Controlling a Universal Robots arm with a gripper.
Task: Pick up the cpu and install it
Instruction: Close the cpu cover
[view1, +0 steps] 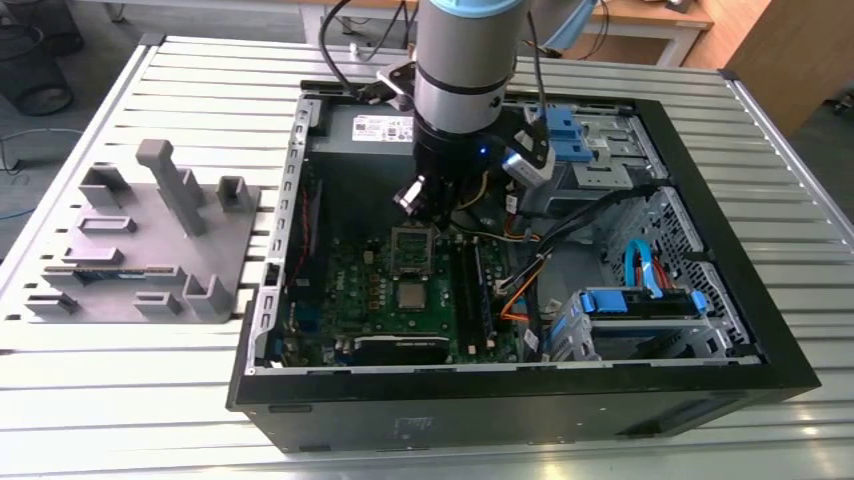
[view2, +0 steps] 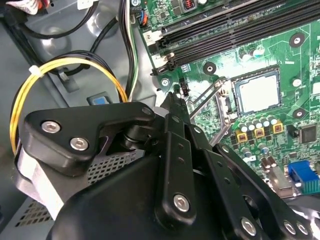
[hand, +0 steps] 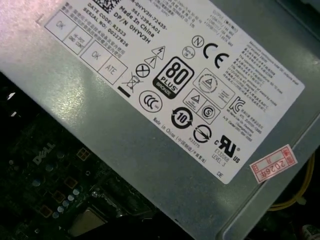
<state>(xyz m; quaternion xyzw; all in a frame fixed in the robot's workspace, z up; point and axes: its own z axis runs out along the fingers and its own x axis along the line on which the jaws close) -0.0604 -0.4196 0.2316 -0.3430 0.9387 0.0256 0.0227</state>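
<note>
Upright, claw (view1: 416, 200) above motherboard (view1: 400, 300)

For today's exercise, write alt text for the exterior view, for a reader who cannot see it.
A robot arm reaches down into an open computer case lying on a slatted metal table, its gripper just above the green motherboard. The cpu lies on the board. A grey fixture sits at the exterior view's left.

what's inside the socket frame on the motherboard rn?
The cpu sits inside the socket frame, its pale metal top facing up, on the motherboard. Whatever lies beneath the chip is covered by it.
</note>
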